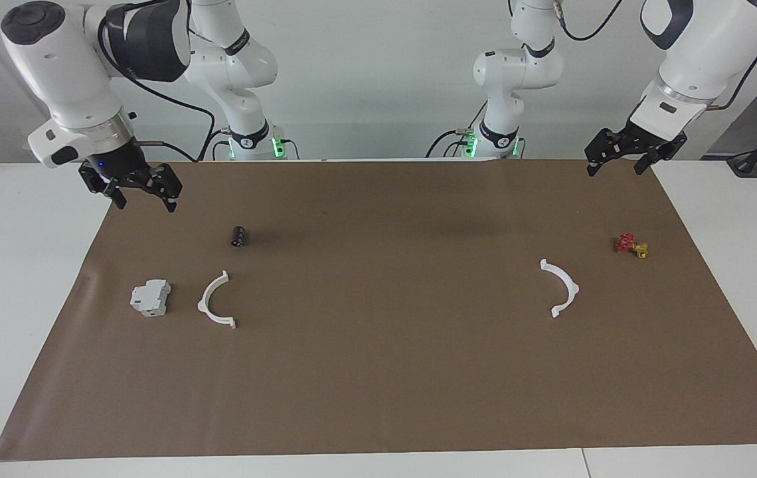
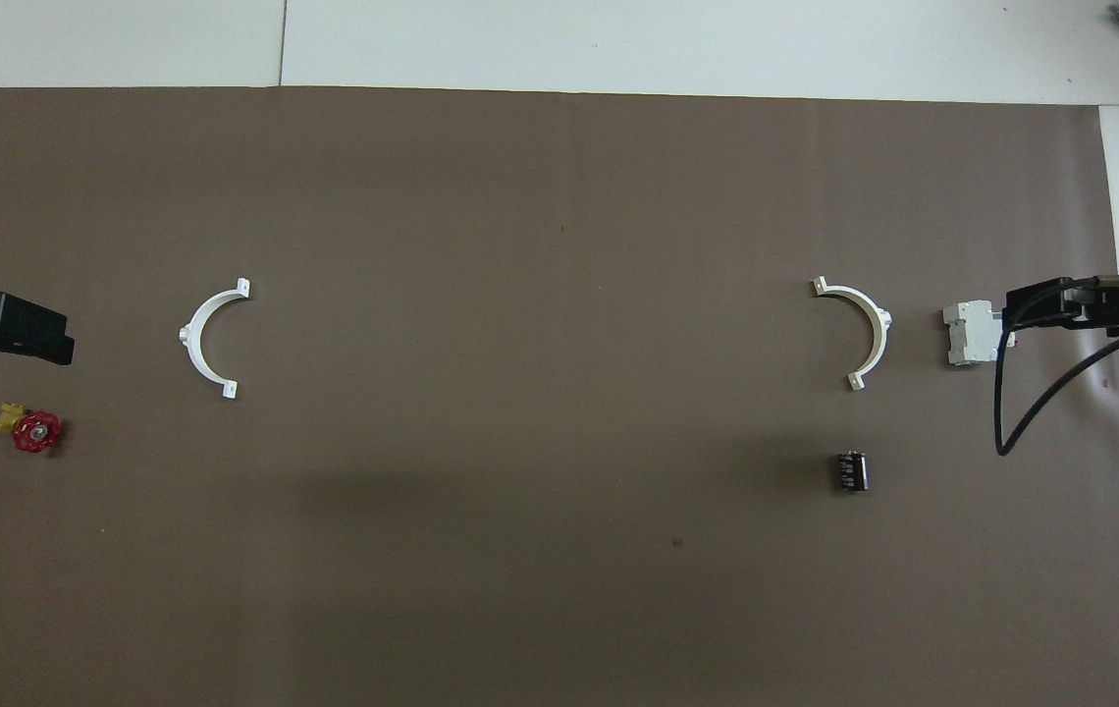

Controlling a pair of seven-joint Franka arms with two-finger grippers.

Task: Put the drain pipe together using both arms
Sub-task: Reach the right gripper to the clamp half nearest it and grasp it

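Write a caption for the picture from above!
Two white half-rings lie apart on brown paper; neither pincer holds anything.

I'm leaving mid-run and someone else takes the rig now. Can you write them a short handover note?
Left gripper: open, empty, raised over the mat's corner at the left arm's end.
Right gripper: open, empty, raised over the mat's edge at the right arm's end.
Half-rings: one near the red-and-yellow valve; the other beside the grey block, with the black cylinder nearer the robots.
Done: nothing gripped or joined.
Left: pick up both halves, bring them together, mate them.
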